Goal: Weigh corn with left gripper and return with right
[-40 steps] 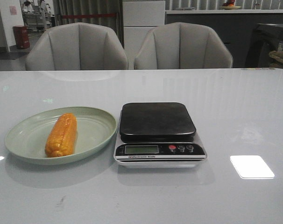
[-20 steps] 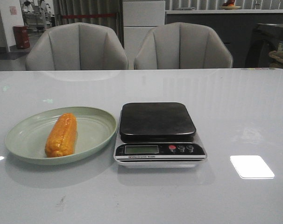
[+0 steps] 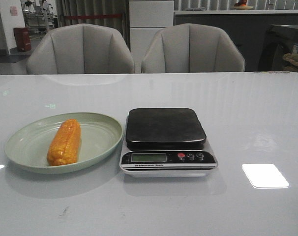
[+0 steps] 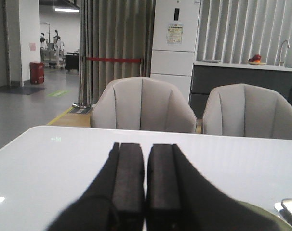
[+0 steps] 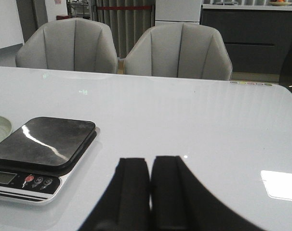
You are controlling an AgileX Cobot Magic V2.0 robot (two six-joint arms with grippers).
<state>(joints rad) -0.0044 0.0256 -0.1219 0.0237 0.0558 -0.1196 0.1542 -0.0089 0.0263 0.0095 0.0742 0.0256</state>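
Corn, an orange-yellow glossy cob (image 3: 64, 142), lies on the pale green round plate (image 3: 102, 135); left claw (image 4: 145, 180) and right claw (image 5: 150, 185) are both slightly open.

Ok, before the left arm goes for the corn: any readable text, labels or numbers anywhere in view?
None can be read for certain.
Kitchen scale: a printed line under the display, too small to read.
Scale display: no digits visible.
White cabinet: a posted label, blurred.
Left wall: a pink sign, blurred.

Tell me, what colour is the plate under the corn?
Pale green plate, clearest in the front view.
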